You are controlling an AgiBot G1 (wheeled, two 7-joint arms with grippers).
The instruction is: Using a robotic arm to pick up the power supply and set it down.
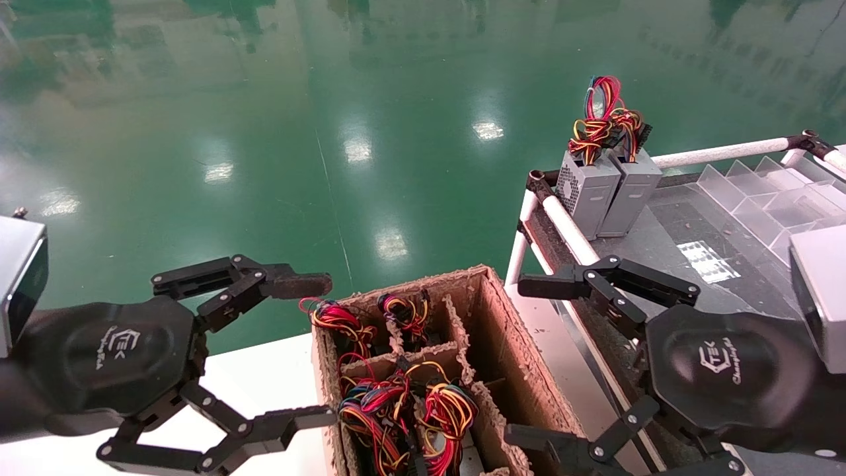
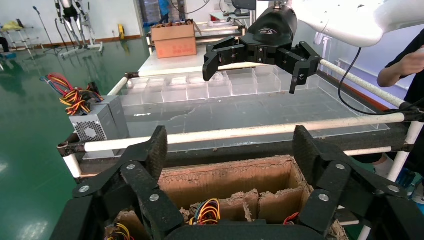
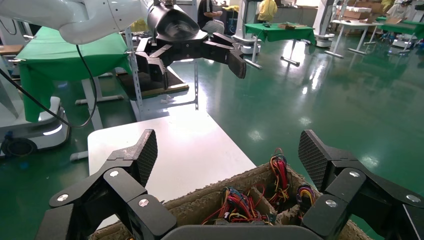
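Item: your power supplies point(image 1: 390, 423) stand wires-up inside the cardboard box point(image 1: 509, 370), which lies between your left claw point(image 1: 301, 350) and right claw point(image 1: 529, 360), both spread wide and empty, neither clearly nearer.

The floor point(image 1: 264, 132) is glossy green. Both power supplies point(image 1: 605, 192) are grey; one face is perforated with small holes, and their wires point(image 1: 605, 122) are red, yellow, orange, black and a little blue. The box point(image 1: 509, 344) is brown cardboard holding wire bundles in the same colours. Each hand, left point(image 1: 304, 350) and right point(image 1: 529, 360), is black with a white logo. The worktop point(image 1: 264, 377) is white.
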